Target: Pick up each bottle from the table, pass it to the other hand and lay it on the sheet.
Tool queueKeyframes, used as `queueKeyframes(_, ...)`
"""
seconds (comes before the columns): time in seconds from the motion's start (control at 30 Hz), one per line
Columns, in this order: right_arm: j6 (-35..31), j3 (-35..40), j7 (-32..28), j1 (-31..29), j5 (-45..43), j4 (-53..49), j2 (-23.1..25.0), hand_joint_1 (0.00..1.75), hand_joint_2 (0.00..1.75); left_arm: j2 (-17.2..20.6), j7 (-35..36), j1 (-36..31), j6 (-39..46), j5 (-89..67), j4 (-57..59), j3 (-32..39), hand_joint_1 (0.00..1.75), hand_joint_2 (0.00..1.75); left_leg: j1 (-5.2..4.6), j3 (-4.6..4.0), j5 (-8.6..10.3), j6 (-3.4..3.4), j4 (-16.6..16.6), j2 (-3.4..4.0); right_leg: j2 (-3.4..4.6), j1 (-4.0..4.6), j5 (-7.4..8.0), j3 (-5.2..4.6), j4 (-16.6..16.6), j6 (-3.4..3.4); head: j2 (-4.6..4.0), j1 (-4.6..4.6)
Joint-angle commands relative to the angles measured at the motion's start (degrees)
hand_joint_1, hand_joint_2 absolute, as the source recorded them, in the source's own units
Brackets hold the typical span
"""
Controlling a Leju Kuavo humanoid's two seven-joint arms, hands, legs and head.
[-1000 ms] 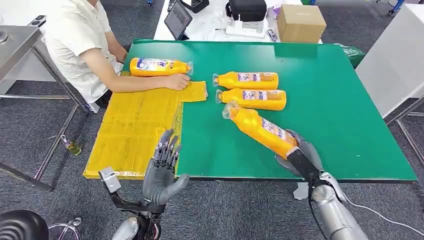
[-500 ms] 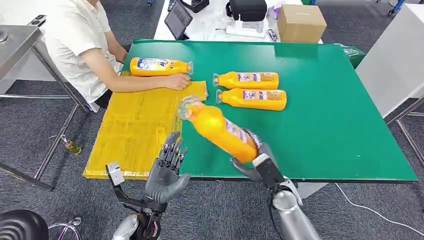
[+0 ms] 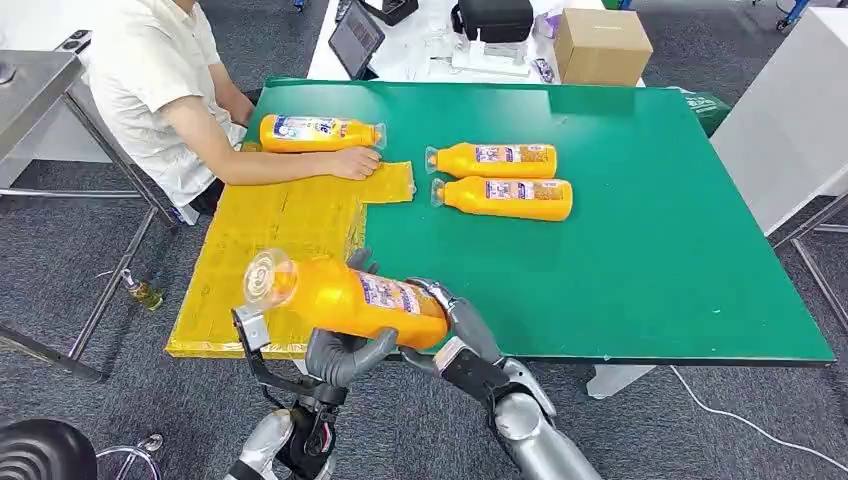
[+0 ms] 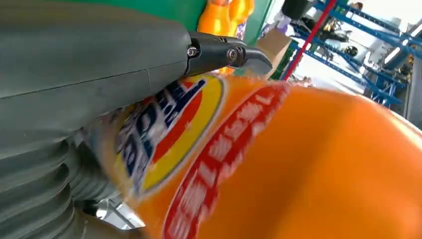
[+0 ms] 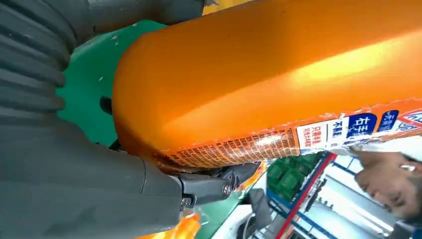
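A green table (image 3: 650, 250) carries a yellow sheet (image 3: 270, 250) along its left edge, where a seated person's hand (image 3: 355, 162) rests near the far end. Above the table's near edge, an orange bottle (image 3: 345, 298) lies level between both robot hands: the right hand (image 3: 455, 335) wraps its fingers round the base, while the left hand (image 3: 340, 352) cups the middle from below, thumb against the label. Two more bottles (image 3: 495, 178) lie side by side mid-table, and another bottle (image 3: 320, 132) lies at the sheet's far edge.
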Motion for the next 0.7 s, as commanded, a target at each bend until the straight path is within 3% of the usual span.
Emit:
queueKeyframes(0.03,-1.2,6.3,0.1,-3.0,-0.9,5.0,-1.0,1.75,1.75,0.7,-1.0,-1.5,0.6,0.1,0.2,-2.6,0.0,1.75,0.01,0.16,-0.07,0.05,0.0,0.06,0.0,0.04,-0.05,0.16,0.0,-0.12,0.0,0.02)
queueKeyframes(0.37,-0.9,6.3,0.8,-4.6,-1.9,10.2,-0.3,1.75,1.75,1.4,-1.8,-1.3,-1.3,0.9,-0.9,-3.5,0.0,1.75,0.03,0.25,-0.09,0.06,0.0,0.08,0.0,0.07,-0.05,0.25,-0.1,-0.18,0.0,0.0)
queueKeyframes(0.4,-0.5,6.6,0.8,-4.9,-1.9,11.1,-0.2,1.75,1.75,1.2,-1.8,-1.5,-1.3,1.4,-0.7,-3.1,1.48,1.75,0.04,0.31,-0.11,0.07,-0.1,0.1,0.0,0.09,-0.06,0.32,-0.1,-0.21,0.0,0.0)
queueKeyframes(0.43,-0.2,7.0,0.8,-4.9,-1.8,11.5,-0.3,1.75,1.75,1.1,-1.7,-1.5,-1.5,1.7,-0.6,-2.9,1.75,1.75,0.02,0.25,-0.09,0.07,-0.1,0.11,0.02,0.07,-0.04,0.25,-0.1,-0.17,0.0,0.0)
queueKeyframes(0.47,0.4,7.8,0.7,-4.9,-1.5,12.3,-0.5,1.75,1.75,1.1,-1.8,-1.6,-1.7,2.0,-0.6,-2.5,1.75,1.75,0.01,0.16,-0.05,0.04,0.0,0.08,0.02,0.05,-0.02,0.15,-0.1,-0.12,0.0,-0.02)
queueKeyframes(0.5,0.5,8.0,0.7,-4.7,-1.5,12.6,-0.5,1.4,1.75,1.2,-2.0,-1.6,-1.9,2.1,-0.6,-2.4,1.75,1.75,0.06,0.46,-0.16,0.1,-0.1,0.16,0.02,0.13,-0.09,0.46,-0.2,-0.29,0.0,0.02)
queueKeyframes(0.53,1.0,8.6,0.9,-4.6,-1.2,13.1,-0.8,0.0,1.75,1.3,-2.1,-1.5,-2.3,2.2,-0.7,-2.2,1.75,1.75,0.07,0.55,-0.18,0.12,-0.1,0.15,-0.01,0.16,-0.12,0.56,-0.2,-0.33,0.0,0.0)
queueKeyframes(0.57,0.7,9.1,1.1,-4.5,-0.4,13.4,-0.9,0.0,1.75,1.3,-2.1,-1.3,-2.4,2.3,-0.8,-1.9,1.75,1.75,0.07,0.54,-0.18,0.11,-0.1,0.13,-0.03,0.16,-0.12,0.56,-0.2,-0.33,0.0,0.0)
queueKeyframes(0.6,-1.0,9.7,0.6,-4.2,1.2,13.4,-1.2,0.0,0.0,1.5,-2.2,-1.4,-2.5,2.3,-1.0,-1.4,1.75,1.75,0.04,0.32,-0.11,0.07,-0.1,0.06,-0.03,0.1,-0.07,0.34,-0.1,-0.2,0.0,0.0)
queueKeyframes(0.7,-5.4,9.9,-0.1,-3.4,4.2,12.8,-1.7,0.0,0.0,1.7,-2.1,-1.4,-3.0,2.6,-1.2,0.4,1.75,1.75,0.04,0.26,-0.08,0.05,-0.1,0.0,-0.08,0.09,-0.07,0.28,-0.1,-0.17,0.0,0.02)
